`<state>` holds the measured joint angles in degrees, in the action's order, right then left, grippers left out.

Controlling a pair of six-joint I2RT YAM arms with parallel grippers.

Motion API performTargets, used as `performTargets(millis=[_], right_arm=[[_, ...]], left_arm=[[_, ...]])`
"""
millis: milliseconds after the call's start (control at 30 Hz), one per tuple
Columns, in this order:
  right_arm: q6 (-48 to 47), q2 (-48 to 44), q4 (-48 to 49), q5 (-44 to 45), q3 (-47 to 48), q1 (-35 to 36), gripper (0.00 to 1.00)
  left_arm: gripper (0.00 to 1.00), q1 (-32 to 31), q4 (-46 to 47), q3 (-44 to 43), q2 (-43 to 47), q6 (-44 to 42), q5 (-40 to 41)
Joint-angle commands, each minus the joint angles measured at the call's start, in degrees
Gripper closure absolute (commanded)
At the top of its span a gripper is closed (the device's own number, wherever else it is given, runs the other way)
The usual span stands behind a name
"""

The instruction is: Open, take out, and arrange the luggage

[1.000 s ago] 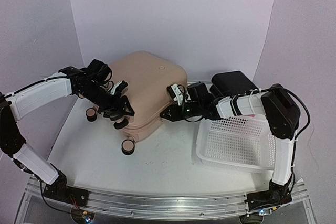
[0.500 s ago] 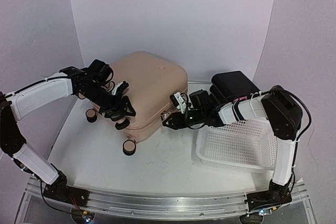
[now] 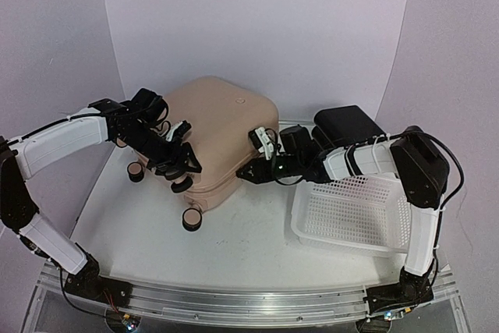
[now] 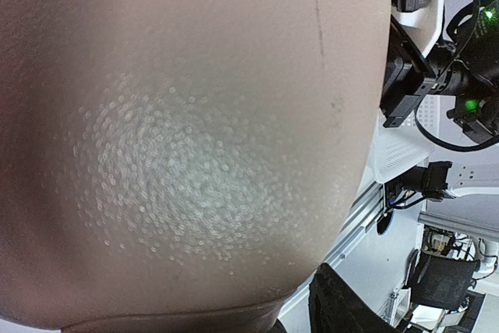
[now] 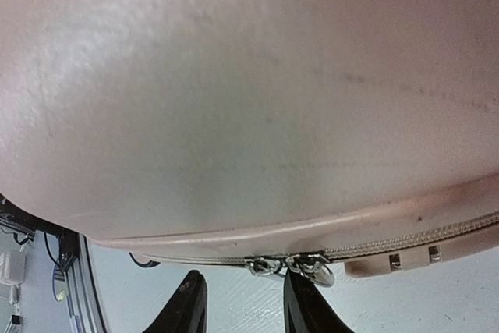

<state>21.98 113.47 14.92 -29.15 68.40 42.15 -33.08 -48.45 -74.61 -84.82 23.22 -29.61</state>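
The luggage point(image 3: 226, 122), a pale pink hard-shell case, lies flat in the middle of the table with its wheels point(image 3: 189, 220) toward the front left. My left gripper point(image 3: 173, 166) rests against its left side by the wheels. The pink shell point(image 4: 195, 130) fills the left wrist view, and only one dark finger point(image 4: 343, 309) shows past its edge. My right gripper point(image 5: 243, 306) is open at the case's front right edge. The two metal zipper pulls point(image 5: 295, 264) hang just above its right fingertip point(image 5: 300, 302), and nothing is gripped.
A white perforated basket point(image 3: 351, 208) sits to the right of the case under my right forearm. A black box point(image 3: 347, 124) stands behind it. The case's combination-lock tab point(image 5: 390, 263) is right of the zipper pulls.
My right gripper drew back from the case toward the front right, then returned to the zipper edge, its jaws widening and then narrowing a little. The left arm has stayed put.
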Motion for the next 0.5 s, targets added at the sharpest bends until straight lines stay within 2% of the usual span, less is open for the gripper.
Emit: performTargets(millis=[0,267,467], right_arm=[[-0.37,1.14,2.92,-0.22,3.21,0.3,0.65],[-1.84,3.88,3.72,-1.3,4.58,0.3,0.63],[-2.2,5.08,5.38,-2.1,4.57,0.6,0.68]], left_arm=[[0.85,-2.95,2.45,-3.16,1.62,-2.75,-10.39],[0.86,-3.13,2.44,-3.39,1.71,-2.49,-11.02],[0.86,-3.22,2.54,-4.03,1.66,-2.22,-11.44]])
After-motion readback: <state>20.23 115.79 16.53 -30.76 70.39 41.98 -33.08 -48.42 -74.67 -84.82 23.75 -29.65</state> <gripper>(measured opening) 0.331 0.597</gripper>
